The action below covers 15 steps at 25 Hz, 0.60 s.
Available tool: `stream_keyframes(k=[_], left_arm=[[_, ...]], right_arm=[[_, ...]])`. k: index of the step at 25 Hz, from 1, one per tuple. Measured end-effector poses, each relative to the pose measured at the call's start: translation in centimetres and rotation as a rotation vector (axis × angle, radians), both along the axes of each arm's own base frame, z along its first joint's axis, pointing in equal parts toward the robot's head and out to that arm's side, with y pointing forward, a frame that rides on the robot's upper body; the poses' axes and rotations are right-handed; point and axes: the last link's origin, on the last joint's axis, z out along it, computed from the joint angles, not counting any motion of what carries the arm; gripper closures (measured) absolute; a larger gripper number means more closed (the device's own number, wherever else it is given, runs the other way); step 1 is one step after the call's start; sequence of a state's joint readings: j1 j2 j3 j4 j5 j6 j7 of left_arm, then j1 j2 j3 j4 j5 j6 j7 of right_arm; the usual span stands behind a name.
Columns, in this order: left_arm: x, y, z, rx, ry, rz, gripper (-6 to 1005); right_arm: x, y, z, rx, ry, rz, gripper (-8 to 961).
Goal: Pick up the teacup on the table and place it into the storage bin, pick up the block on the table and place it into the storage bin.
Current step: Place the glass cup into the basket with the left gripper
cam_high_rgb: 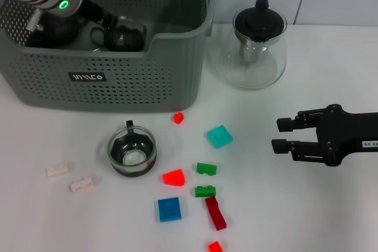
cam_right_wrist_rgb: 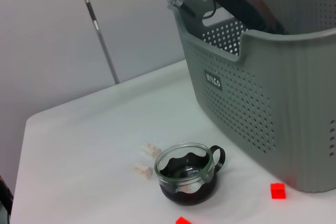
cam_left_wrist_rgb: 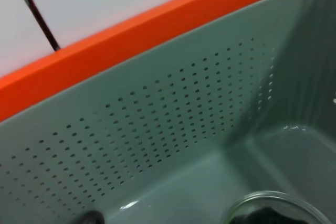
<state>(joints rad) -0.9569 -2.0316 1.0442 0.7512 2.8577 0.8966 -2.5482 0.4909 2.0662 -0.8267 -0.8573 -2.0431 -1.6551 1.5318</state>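
Below the left gripper (cam_high_rgb: 121,32), jaws hidden inside the storage bin (cam_high_rgb: 177,81), a teacup (cam_left_wrist_rgb: 273,214) needed gentle release; right gripper (cam_high_rgb: 283,135) waited, jaws spread.

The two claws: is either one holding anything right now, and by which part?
The right claw hangs open over the table, holding nothing. The left arm reaches down into the storage bin, where a teacup shows; whether its claw grips it cannot be told.
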Motion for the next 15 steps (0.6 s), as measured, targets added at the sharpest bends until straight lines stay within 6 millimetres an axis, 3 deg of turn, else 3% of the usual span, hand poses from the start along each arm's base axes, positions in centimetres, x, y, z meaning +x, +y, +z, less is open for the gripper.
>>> stream_keyframes(k=[5,9,12,15], left_arm=[[0.4,0.0,1.7,0.039,-0.125,0.030,733],[1.0,-1.5,5.7,0.080,-0.435,-0.025,557],[1.2,-4.5,9.7,0.075,-0.785,-0.168,544],[0.8,-8.8,12.3,-0.001,-1.049,-0.366,530]], right_arm=[[0.0,0.0,0.0,0.000,0.000,0.001,434],[0.0,0.0,0.1,0.000,-0.001,0.001,434],[0.0,0.0,0.1,-0.001,0.000,0.002,434],[0.0,0.0,0.1,0.003,0.004,-0.001,433]])
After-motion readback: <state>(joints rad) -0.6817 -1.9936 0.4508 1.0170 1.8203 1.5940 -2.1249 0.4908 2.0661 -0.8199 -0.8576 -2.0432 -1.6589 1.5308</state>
